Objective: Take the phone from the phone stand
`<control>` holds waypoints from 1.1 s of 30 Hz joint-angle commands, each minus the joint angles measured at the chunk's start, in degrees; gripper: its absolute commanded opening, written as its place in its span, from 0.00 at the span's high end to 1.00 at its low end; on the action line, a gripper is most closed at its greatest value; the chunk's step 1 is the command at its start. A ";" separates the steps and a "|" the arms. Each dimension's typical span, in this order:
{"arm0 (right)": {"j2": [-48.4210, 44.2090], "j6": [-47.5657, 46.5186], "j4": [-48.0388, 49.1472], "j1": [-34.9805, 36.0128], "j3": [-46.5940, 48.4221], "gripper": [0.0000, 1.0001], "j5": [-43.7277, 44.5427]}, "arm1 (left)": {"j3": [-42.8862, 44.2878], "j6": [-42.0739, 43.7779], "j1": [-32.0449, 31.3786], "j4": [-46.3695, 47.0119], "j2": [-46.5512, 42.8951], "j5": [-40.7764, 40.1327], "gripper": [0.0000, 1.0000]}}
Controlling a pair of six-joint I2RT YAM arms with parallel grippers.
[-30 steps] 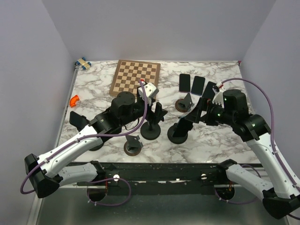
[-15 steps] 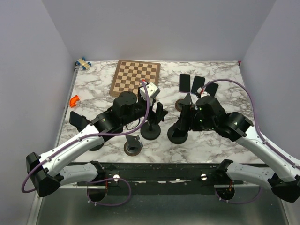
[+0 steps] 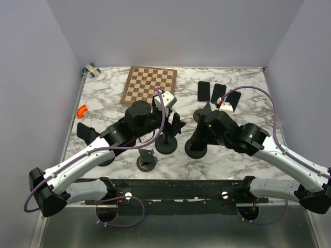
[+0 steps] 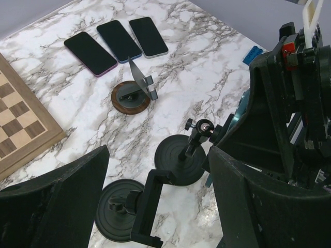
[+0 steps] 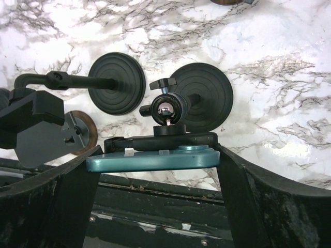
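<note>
Walls: plain pale lilac-grey panels far, left, right | Table: white marble-patterned top, grey veins | Near edge: black metal rail | Light: soft, even

The marble counter carried a chessboard at the back, with three phones lying flat side by side to its right. Nearer the front stood two black stands on round feet, with a brown-footed stand close to the phones and another brown-footed stand by the near edge. An orange piece lay at the left edge, and a small blue-and-yellow thing sat in the far left corner.
</note>
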 commanded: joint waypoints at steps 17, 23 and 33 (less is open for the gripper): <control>-0.76 2.86 -0.24 1.53 1.83 0.16 4.34 | 0.68 -0.44 0.23 -0.09 1.40 3.39 0.14; -0.60 2.67 0.11 1.53 0.96 0.23 5.22 | 0.57 -0.46 0.23 -0.05 1.40 3.81 0.16; -3.74 -3.53 6.54 1.53 -3.46 0.84 4.05 | -1.04 -1.59 0.23 2.47 1.94 8.87 0.36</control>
